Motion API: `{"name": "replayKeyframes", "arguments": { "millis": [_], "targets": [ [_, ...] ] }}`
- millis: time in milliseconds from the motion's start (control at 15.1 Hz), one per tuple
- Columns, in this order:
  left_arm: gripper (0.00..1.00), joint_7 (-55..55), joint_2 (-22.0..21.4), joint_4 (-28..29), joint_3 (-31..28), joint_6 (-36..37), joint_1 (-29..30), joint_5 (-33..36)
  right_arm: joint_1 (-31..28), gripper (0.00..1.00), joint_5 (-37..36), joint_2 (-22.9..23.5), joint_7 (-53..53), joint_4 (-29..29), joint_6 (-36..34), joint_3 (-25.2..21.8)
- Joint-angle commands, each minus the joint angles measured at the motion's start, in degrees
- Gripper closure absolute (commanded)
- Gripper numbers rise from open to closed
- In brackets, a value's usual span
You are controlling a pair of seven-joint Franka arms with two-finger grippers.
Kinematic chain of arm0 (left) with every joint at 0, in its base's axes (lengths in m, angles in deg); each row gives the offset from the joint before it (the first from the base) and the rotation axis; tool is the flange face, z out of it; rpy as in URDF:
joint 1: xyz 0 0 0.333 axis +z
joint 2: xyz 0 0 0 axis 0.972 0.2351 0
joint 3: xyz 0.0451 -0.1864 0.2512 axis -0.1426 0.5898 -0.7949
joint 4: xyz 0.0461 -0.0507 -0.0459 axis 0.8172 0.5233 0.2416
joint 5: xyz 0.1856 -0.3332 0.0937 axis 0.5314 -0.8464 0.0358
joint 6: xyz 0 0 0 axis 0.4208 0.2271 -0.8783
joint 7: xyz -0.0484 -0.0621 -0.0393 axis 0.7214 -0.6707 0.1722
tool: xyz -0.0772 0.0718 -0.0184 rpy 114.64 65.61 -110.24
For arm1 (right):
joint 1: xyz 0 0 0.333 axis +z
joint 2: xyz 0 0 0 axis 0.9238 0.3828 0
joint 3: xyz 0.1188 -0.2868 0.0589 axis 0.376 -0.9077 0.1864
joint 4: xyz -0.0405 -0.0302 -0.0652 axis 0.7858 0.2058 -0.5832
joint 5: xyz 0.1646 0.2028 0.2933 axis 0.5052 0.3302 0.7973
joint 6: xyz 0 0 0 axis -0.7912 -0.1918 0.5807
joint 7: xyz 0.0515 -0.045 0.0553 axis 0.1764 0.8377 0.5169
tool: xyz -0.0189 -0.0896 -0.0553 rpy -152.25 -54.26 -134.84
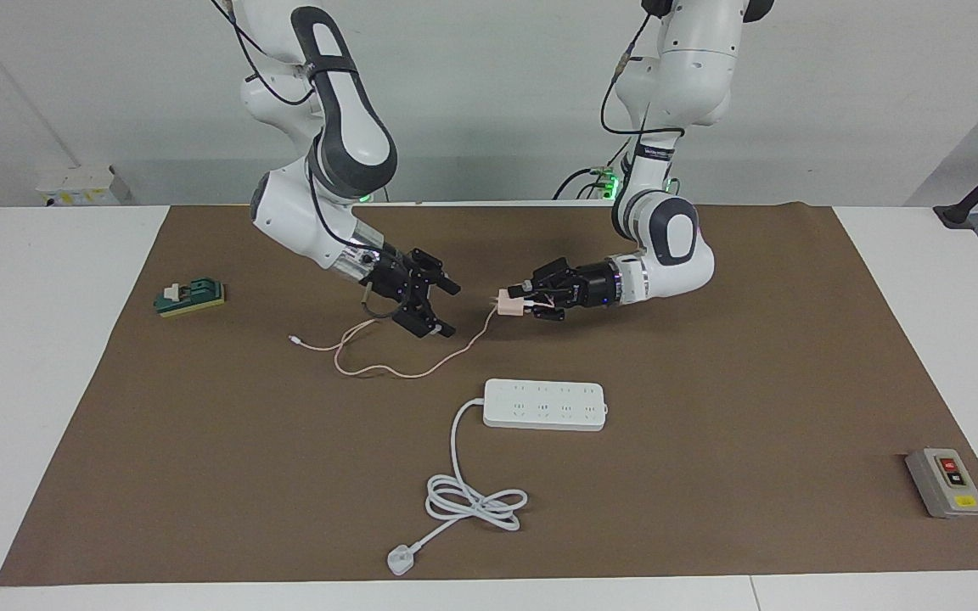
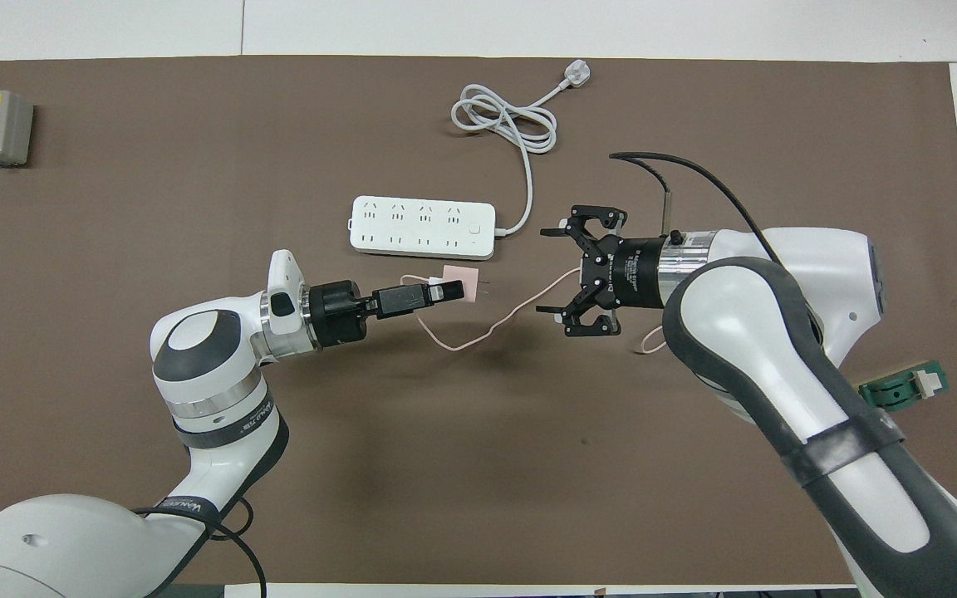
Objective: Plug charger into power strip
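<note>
Pink cube charger (image 1: 507,305) in left gripper (image 1: 526,299)

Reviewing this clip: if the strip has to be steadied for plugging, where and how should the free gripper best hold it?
Probably the power strip end by its cord, from above, fingers across its narrow width: it lies flat, and this leaves sockets free. The right gripper is open; the left gripper holds the charger.

Power strip (image 1: 545,404): sockets face up, uncovered. Bare mat between it and raised charger (image 1: 507,305). Pink cable (image 1: 404,367) loops beside, toward the right arm's end.
</note>
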Motion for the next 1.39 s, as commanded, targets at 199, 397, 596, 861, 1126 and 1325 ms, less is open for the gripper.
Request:
{"name": "replayKeyframes", "arguments": {
  "millis": [199, 397, 596, 861, 1126, 1325],
  "targets": [
    [0.94, 3.27, -5.13, 1.01, 0.0, -10.72, 0.71, 3.04, -8.57, 0.0, -18.16, -0.78, 13.85, -5.09, -9.92, 0.32],
    [0.96, 4.86, -6.71, 0.92, 0.0, -16.96, 0.71, 5.58, -10.07, 0.0, -24.58, -1.83, 19.74, -6.59, -12.65, 0.23],
    [0.97, 6.79, -9.35, 1.01, 0.0, -23.56, 0.71, 10.59, -11.12, 0.0, -30.12, -2.27, 23.79, -6.94, -13.1, 0.06],
    [0.97, 7.24, -10.14, 1.1, 0.0, -26.91, 0.79, 15.34, -12.27, 0.0, -37.68, -3.23, 30.29, -7.47, -14.06, 0.06],
    [0.99, 9.95, -10.58, -0.31, -0.96, -27.62, 1.67, 24.2, -12.97, 0.0, -49.02, -4.99, 40.82, -12.39, -21.95, 0.06],
    [1.0, 15.83, -12.25, -1.88, -1.31, -27.44, 3.43, 35.26, -15.43, 0.0, -49.13, -7.81, 50.92, -12.57, -28.28, 0.23]
  ]
}}
